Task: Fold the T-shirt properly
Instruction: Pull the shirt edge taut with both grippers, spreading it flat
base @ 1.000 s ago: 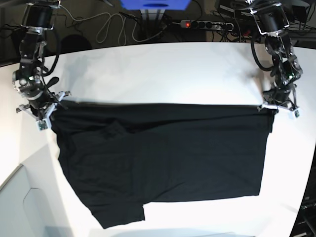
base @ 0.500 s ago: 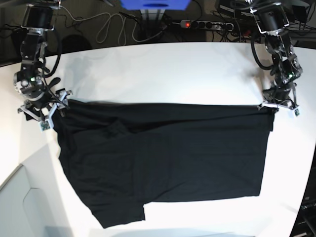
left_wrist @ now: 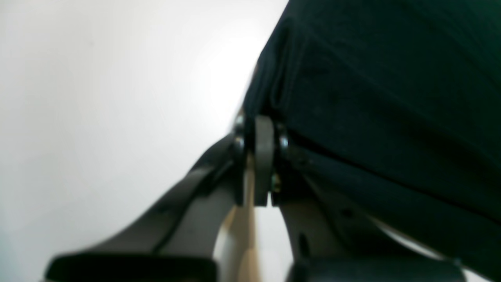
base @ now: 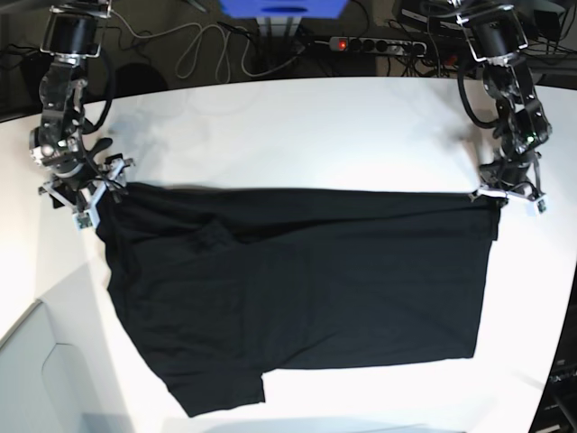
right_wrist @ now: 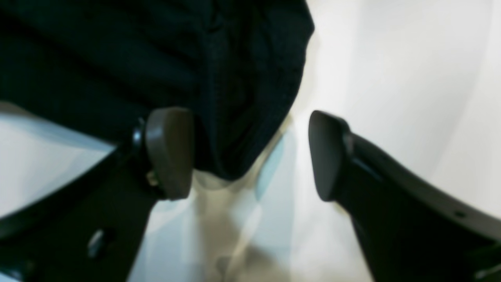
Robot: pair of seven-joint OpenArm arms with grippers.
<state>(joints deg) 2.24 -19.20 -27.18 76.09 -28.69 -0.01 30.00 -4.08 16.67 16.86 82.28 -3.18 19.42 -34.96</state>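
Note:
The black T-shirt [base: 297, 289] lies spread on the white table [base: 315, 126], plain side up, with one sleeve toward the front left. My left gripper [base: 505, 194], at the right of the base view, is shut on the shirt's back right corner. In the left wrist view its fingers [left_wrist: 264, 156] are pressed together on the cloth's edge [left_wrist: 372, 98]. My right gripper [base: 87, 194] is at the shirt's back left corner. In the right wrist view it [right_wrist: 246, 156] is open, with the tip of the shirt's corner [right_wrist: 242, 78] lying between its fingers, untouched by the right-hand one.
A power strip [base: 379, 43] and cables [base: 203, 50] lie behind the table, by a blue object [base: 282, 7]. The table's left edge [base: 41, 307] runs diagonally at the front left, and the shirt reaches close to the front edge.
My right gripper has moved a little toward the back of the table, and the shirt's back left corner shifted with it. My left gripper has not moved.

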